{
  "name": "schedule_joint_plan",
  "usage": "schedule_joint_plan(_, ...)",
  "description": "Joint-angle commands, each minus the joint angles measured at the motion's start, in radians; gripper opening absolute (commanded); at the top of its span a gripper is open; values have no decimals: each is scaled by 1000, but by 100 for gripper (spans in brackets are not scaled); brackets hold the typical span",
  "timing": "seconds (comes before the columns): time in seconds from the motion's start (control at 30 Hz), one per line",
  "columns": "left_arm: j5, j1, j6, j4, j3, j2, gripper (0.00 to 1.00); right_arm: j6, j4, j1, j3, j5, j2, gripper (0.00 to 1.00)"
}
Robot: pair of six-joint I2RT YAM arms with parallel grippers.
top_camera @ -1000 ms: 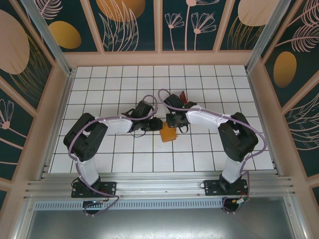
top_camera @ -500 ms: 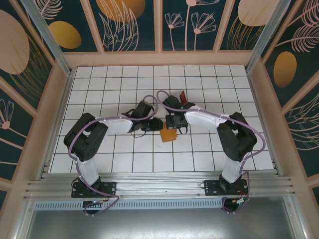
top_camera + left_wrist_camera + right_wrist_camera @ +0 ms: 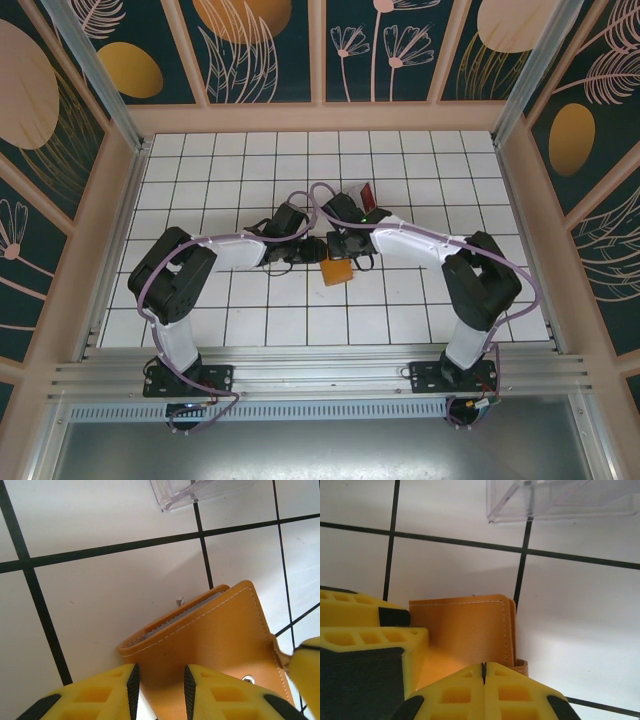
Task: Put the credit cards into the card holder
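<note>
on the left, the left gripper is seen with its yellow jaws partly apart. the near corner of the small orange-tan, leather-like folding card holder is set between them. it is judged not to be clamped there, and the card holder is seen on the white tiled table.

the card holder is found in the middle of the table, between the two grippers. it is folded, with a small snap showing on its upper face. grey lining is glimpsed along its slot edge, and no card edge is made out there.

to its right, the right gripper is seen with its jaws pressed fully together at the card holder's flap. the flap's tab is lost beneath the fingertips, and whether it is pinched cannot be told.

further right and towards the back, a small thin red plastic credit card is seen lying at a clear transparent plastic case. it is apart from the card holder and touched by neither gripper. how many cards are lying there cannot be told.

the task is therefore judged to be at an early stage: the card holder is reached, but nothing is loaded. what is left is judged to be the opening of the flap, the fetching of each card and the sliding of the cards into the slot.
</note>
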Motion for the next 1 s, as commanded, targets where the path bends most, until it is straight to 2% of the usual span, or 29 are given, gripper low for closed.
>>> schedule_joint_plan(0.0, 11, -11, -2, 15, 15, 17, 33, 5, 57, 11, -35, -72, 18, 2)
schedule_joint_plan(0.3, 11, -15, -10, 22, 15, 15, 33, 23, 124, 10, -79, -74, 32, 2)
schedule_joint_plan(0.43, 8, -15, -16, 26, 5, 13, 33, 26, 126, 12, -84, -107, 40, 1)
schedule_joint_plan(0.97, 7, -18, -21, 26, 13, 23, 33, 23, 128, 22, -109, -94, 57, 2)
